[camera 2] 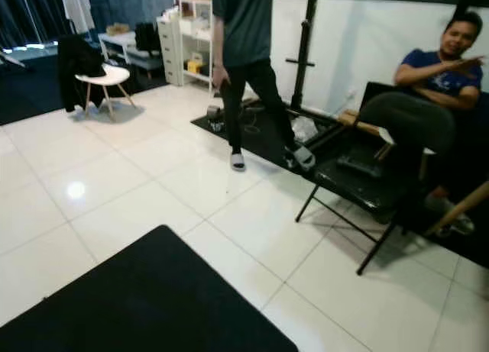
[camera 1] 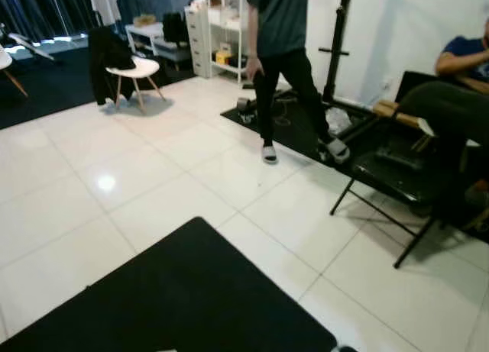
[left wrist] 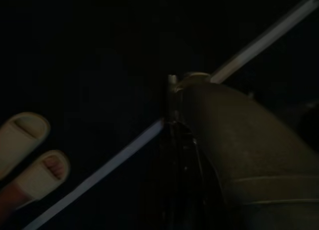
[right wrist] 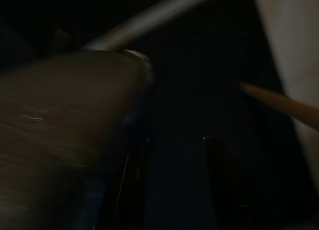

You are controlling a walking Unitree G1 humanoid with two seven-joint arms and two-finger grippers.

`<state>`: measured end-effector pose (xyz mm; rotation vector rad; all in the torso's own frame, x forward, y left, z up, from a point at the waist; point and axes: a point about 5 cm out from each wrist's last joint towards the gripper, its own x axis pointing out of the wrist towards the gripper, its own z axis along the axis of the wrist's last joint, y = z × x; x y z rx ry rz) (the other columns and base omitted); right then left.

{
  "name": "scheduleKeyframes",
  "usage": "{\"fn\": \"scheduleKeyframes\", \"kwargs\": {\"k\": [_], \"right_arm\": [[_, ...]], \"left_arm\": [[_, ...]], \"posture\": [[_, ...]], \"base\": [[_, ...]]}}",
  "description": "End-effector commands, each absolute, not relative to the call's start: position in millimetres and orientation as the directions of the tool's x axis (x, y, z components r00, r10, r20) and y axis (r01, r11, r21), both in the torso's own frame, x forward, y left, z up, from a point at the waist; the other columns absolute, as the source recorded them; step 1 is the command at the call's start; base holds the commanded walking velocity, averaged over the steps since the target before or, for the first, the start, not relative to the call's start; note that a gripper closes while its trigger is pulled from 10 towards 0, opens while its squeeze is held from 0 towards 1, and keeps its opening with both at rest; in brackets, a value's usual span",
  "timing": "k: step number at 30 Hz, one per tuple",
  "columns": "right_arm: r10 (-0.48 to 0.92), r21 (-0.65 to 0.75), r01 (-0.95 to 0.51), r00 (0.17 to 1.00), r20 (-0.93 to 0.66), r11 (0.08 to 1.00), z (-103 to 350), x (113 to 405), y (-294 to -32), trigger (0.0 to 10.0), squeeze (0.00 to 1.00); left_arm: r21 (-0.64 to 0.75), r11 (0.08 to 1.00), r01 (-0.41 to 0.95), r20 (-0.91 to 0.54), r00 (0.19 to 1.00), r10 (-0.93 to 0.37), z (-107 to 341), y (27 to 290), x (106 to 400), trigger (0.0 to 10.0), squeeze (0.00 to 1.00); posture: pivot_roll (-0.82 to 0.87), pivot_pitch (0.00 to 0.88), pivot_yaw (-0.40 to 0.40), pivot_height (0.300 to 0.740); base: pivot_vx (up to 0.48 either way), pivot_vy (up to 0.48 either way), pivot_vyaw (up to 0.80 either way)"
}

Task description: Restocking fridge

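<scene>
- A person (camera 1: 279, 62) stands on a white tiled floor (camera 1: 153, 176); another sits at the right (camera 2: 428, 100).
- A black mat (camera 1: 183, 298) lies in the foreground.
- Both wrist views are dark; neither gripper's state can be told.
- The fridge cannot be made out.

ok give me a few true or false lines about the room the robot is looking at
1. A person stands on the white tiled floor. True.
2. The white chair near the back has a red cushion on it. False: a dark garment hangs over it.
3. A second person sits at the right. True.
4. A black mat lies on the floor nearest the camera. True.
5. An open fridge stands beside the shelves. False: no fridge can be seen.
</scene>
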<state>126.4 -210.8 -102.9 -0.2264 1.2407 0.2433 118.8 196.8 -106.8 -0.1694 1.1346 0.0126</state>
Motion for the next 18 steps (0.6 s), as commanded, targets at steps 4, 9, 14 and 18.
{"fn": "scheduleKeyframes", "kwargs": {"k": [4,9,14,18], "right_arm": [[0.036,-0.054,-0.309,0.278,-0.96,0.949,-103.4,119.9,-219.1,10.0,0.0],[0.036,-0.051,-0.305,0.274,-0.961,0.951,-103.6,119.3,-219.3,10.0,0.0],[0.035,-0.051,-0.303,0.273,-0.961,0.952,-103.7,119.0,-219.3,10.0,0.0],[0.036,-0.05,-0.302,0.272,-0.962,0.952,-103.7,119.0,-219.3,10.0,0.0]], "left_arm": [[-0.127,0.988,-0.083,-0.899,0.43,-0.079,-105.7,195.1,123.3,10.0,0.0],[-0.127,0.988,-0.083,-0.899,0.43,-0.08,-105.8,194.8,123.2,10.0,0.0],[-0.126,0.989,-0.082,-0.899,0.431,-0.079,-105.8,194.8,123.1,10.0,0.0],[-0.126,0.989,-0.082,-0.899,0.431,-0.079,-105.8,194.8,123.1,10.0,0.0]], "posture": [[-0.09,0.0,0.025,0.74],[-0.09,0.0,0.024,0.74],[-0.09,0.0,0.023,0.74],[-0.09,0.0,0.023,0.74]], "base": [[0.345,0.0,-0.12],[0.346,0.0,-0.71],[0.345,0.0,-0.77],[0.343,0.0,-0.77]]}}
